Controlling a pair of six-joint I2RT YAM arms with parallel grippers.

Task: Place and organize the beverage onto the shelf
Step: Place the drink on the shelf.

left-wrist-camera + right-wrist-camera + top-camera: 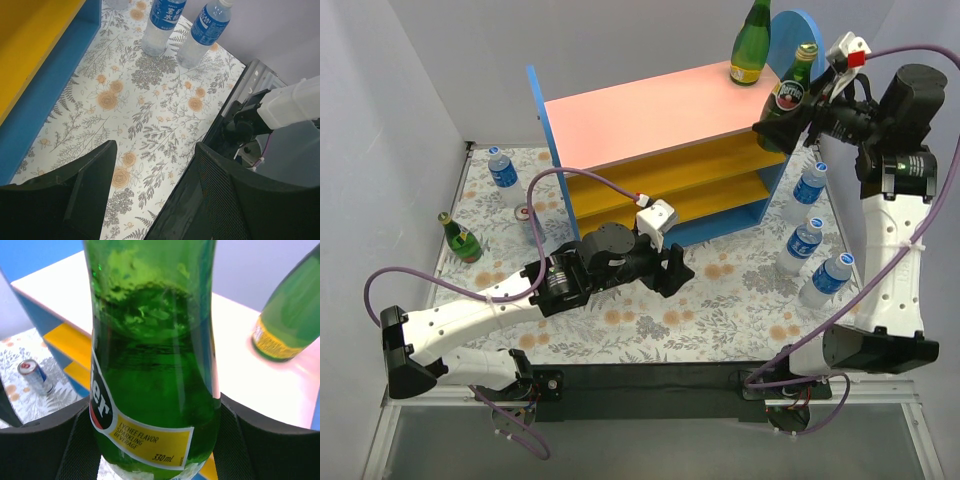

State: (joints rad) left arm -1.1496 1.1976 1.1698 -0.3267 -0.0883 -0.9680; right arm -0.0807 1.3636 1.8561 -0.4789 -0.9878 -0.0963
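floral-clothed table [720, 300]: right gripper [782, 120] clamps a green bottle [798, 75] at the right edge of the pink-topped shelf [650, 110], near another bottle [751, 45]; left gripper [676, 270] hangs spread and empty before the shelf.

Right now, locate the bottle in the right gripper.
Top view, upper right: the held green bottle is at the shelf's right end, beside the second green bottle standing on the pink top.

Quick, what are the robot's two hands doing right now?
Left gripper: open, holding nothing.
Right gripper: closed on a green glass bottle.
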